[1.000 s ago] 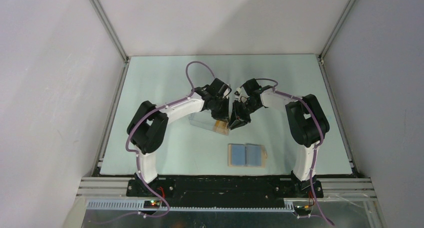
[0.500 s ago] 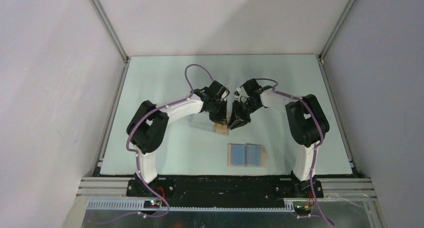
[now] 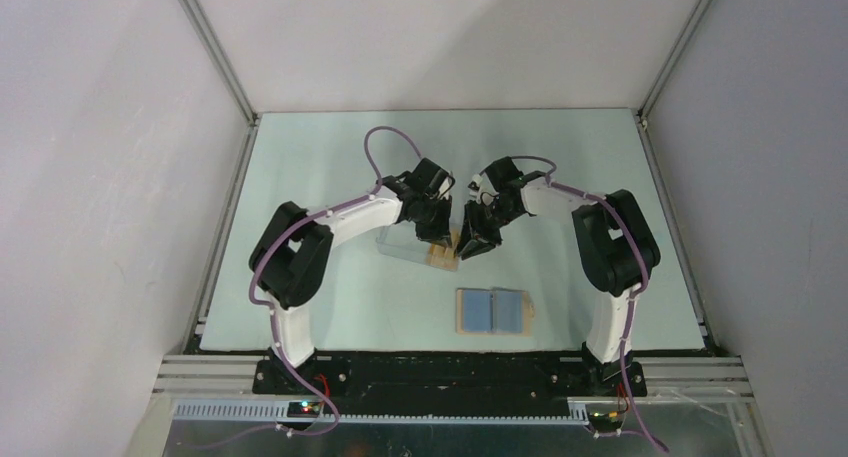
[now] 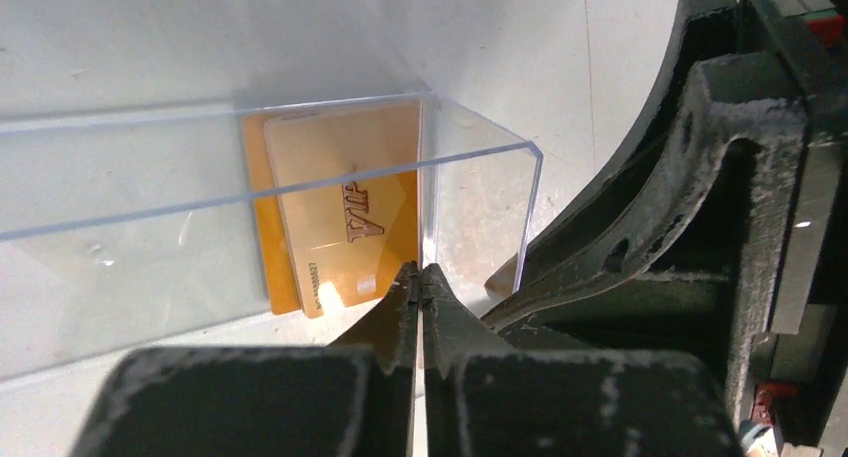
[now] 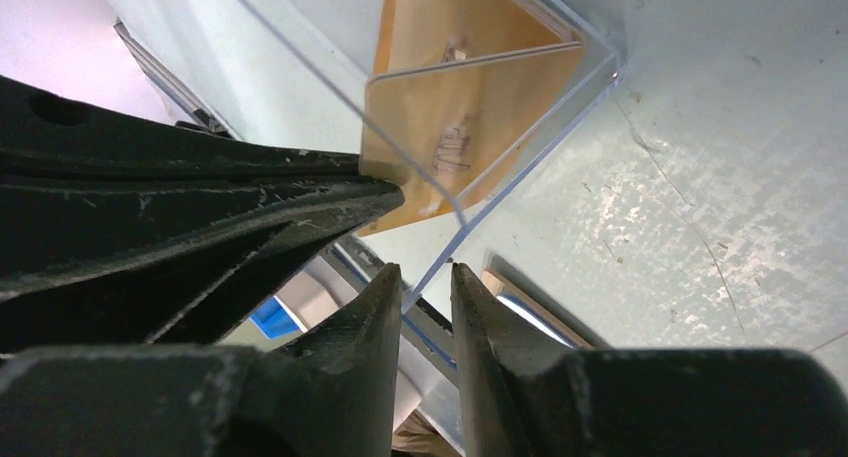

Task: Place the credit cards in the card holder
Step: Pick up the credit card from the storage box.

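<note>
Two orange-yellow credit cards [image 4: 340, 212] lie overlapped inside the right end of a clear plastic box [image 4: 150, 227]; they also show as credit cards [image 5: 470, 107] [image 3: 440, 254]. My left gripper [image 4: 421, 273] [image 3: 441, 239] is shut, its tips meeting at the box's near wall beside the cards, and I see nothing held between them. My right gripper [image 5: 427, 272] [image 3: 468, 247] stands narrowly open, and the rim of the box's wall runs between its fingers. The card holder [image 3: 492, 311], tan with blue lining, lies open and flat nearer the arm bases, apart from both grippers.
The clear box [image 3: 405, 242] lies mid-table between the two wrists, which nearly touch each other. The other arm's dark finger fills the right of the left wrist view. Metal frame rails [image 3: 225, 227] border the table's sides.
My left gripper's jaws have closed fully and its wrist has drawn slightly back and left. The right gripper has hardly moved. Box, cards and card holder lie where they were.
</note>
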Controlling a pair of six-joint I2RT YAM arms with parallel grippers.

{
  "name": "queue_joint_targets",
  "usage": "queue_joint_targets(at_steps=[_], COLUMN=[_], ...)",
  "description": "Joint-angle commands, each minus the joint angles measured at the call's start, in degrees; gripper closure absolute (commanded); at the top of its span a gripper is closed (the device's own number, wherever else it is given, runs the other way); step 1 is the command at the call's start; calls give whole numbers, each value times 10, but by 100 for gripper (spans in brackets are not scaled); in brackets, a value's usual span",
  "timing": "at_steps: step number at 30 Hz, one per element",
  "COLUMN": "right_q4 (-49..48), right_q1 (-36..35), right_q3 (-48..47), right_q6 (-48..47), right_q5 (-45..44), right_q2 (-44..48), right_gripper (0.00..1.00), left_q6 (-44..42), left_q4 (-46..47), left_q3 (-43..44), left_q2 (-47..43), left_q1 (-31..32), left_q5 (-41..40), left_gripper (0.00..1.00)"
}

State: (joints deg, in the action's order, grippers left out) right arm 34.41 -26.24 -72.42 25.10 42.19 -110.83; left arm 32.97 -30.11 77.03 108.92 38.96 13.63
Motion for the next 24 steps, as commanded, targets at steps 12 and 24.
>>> queue_joint_targets(at_steps=[12,24], right_q4=[-67,-327], right_q1=[30,32], right_q3=[15,100], right_q6=[21,180], right_q5=[-1,145], right_q2=[176,225], right_gripper=[41,41], left_q6=[43,173], left_q4=[112,425], left_q3=[-134,-311], left_q2=[-266,-386], left_q1=[-97,-152], left_q5=[93,283], left_gripper=[100,100])
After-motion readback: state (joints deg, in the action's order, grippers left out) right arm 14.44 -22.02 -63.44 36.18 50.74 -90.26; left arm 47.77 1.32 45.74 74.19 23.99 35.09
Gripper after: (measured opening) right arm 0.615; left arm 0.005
